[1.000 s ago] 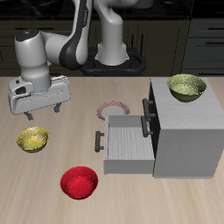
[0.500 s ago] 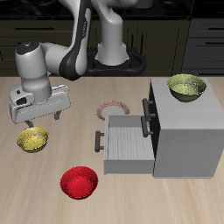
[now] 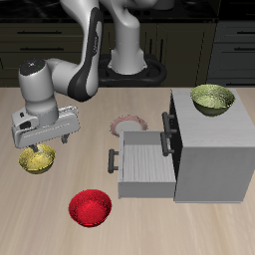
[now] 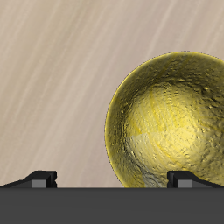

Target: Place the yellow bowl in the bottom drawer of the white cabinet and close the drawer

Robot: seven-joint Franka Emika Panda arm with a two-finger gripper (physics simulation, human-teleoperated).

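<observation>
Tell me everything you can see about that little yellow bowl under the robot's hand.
The yellow bowl is small, round and bright yellow, with a glossy, speckled, bumpy inside and a thin lighter rim. It sits upright on the wooden table, apart from the red bowl. The hand hangs open just above it, partly hiding it, not visibly touching.

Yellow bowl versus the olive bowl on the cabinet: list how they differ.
The yellow bowl sits on the table under the pincer; the olive bowl sits up on the white cabinet. The yellow bowl is brighter and smaller; the olive bowl is duller and larger. Both are round, upright, with speckled insides.
</observation>
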